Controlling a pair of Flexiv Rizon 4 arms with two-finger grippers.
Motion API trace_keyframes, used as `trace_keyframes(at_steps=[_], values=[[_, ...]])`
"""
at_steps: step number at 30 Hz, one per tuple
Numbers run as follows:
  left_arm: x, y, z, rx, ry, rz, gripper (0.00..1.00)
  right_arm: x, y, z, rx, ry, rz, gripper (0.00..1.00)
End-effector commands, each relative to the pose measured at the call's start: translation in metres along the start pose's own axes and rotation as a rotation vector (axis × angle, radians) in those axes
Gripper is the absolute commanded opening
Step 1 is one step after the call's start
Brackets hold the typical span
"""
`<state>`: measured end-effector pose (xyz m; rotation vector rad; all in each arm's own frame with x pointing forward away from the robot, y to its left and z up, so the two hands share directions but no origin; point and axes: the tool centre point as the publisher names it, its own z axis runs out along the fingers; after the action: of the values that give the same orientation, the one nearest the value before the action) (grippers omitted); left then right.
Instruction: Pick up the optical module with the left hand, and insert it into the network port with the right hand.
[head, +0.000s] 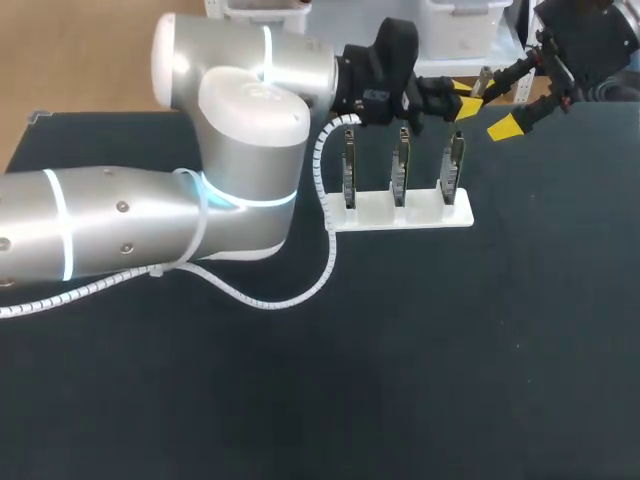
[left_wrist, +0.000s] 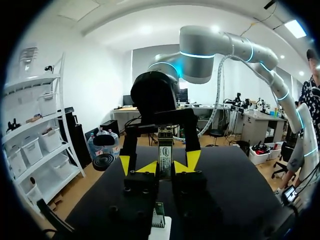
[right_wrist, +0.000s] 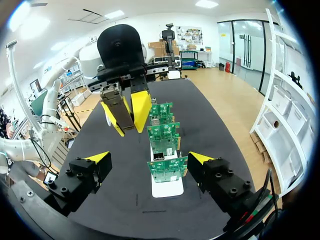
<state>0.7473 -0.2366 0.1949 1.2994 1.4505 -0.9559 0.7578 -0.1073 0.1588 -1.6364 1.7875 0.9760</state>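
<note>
One optical module (left_wrist: 165, 155) clamped in left gripper (right_wrist: 125, 116), held above the table near three circuit boards (right_wrist: 164, 137) in a white holder (right_wrist: 167, 189); right gripper (right_wrist: 149, 158) spread wide, facing it, not touching. Pickup done; handover and network port (right_wrist: 158, 156) insertion left.

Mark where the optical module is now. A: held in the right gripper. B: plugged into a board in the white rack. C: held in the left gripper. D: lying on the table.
C: the left gripper clamps the optical module between its yellow tips, while the right gripper stands wide open.
</note>
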Motion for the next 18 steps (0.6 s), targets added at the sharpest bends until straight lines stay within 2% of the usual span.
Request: trace_keyframes(at_steps=[1, 6, 11, 18], values=[[0.003, 0.005, 0.007, 0.008, -0.019, 0.021, 0.0, 0.0, 0.001, 0.0, 0.004, 0.001, 0.0, 1.0], [0.002, 0.006, 0.01, 0.026, -0.02, 0.023, 0.0, 0.0, 0.001, 0.0, 0.004, 0.001, 0.0, 1.0], [0.01, 0.009, 0.009, 0.028, 0.017, -0.014, 0.0, 0.0, 0.001, 0.0, 0.004, 0.001, 0.0, 1.0], [0.014, 0.013, 0.005, 0.025, 0.024, -0.02, 0.0, 0.0, 0.001, 0.0, 0.004, 0.001, 0.0, 1.0]])
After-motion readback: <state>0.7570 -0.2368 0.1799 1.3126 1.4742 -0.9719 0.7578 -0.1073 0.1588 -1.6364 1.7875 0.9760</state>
